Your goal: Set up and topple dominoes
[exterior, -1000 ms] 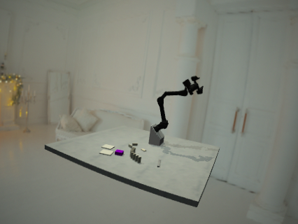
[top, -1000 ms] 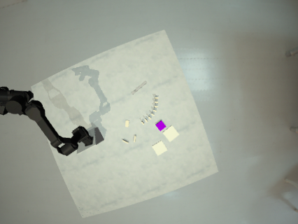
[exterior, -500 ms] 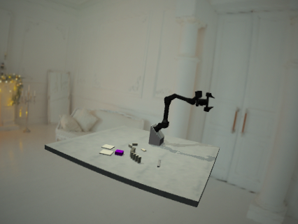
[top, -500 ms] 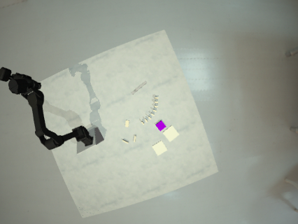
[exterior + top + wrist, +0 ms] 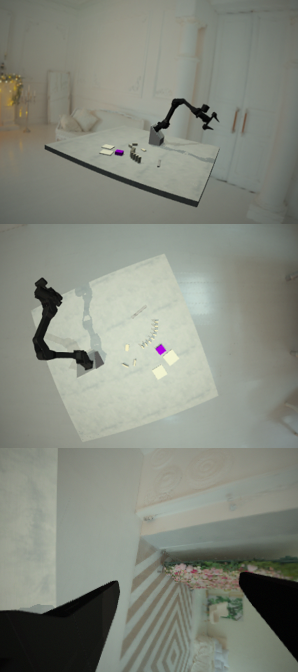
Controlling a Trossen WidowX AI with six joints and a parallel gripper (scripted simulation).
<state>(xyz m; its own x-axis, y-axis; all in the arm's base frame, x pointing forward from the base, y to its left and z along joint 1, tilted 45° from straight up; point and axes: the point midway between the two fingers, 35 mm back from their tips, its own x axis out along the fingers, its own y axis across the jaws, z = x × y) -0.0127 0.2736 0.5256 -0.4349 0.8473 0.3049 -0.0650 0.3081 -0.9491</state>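
Note:
Several pale dominoes [image 5: 156,326] [image 5: 135,156] stand in a curved row. Three loose dominoes lie between the row and the arm's base: one flat domino [image 5: 126,347] [image 5: 143,150] near the row, a narrow-looking domino [image 5: 125,365] [image 5: 135,144] nearer the base, and another narrow-looking domino [image 5: 135,362] [image 5: 130,145] beside it. My gripper [image 5: 215,125] [image 5: 178,582] is open and empty, raised high and far from all dominoes, near the table's edge on the side away from the cream squares. In the wrist view no domino shows, only the table's edge and the room beyond.
A purple block [image 5: 160,349] [image 5: 119,152] lies beside the row. Two flat cream squares lie past it, one square [image 5: 171,358] [image 5: 106,152] close to it and another square [image 5: 159,372] [image 5: 108,146] farther off. A thin bar [image 5: 139,311] [image 5: 159,163] lies off the row's other end.

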